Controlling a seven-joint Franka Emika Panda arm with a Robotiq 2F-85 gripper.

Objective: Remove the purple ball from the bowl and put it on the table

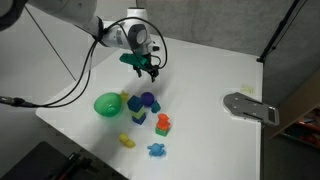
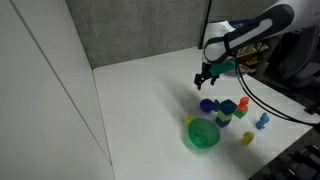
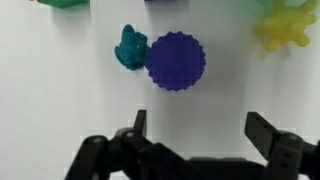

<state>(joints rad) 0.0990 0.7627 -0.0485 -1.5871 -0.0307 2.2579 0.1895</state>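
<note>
Bowl (image 1: 107, 104) sitting well off from jaws. Teal toy (image 3: 130, 48) lying ahead-left, just beside purple ball (image 3: 176, 60). Ball resting on desk (image 3: 60, 100), outside bowl, dead ahead of spread, empty jaws. Yellow toy (image 3: 285, 25) lying ahead-right. Risk: round ball rolling away if jaws are brushing it; teal toy getting knocked too.

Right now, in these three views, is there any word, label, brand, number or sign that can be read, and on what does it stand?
None can be read. The purple ball, the bowl, the table and the gripper show no print.
The grey plate on the table is too small to tell.
</note>
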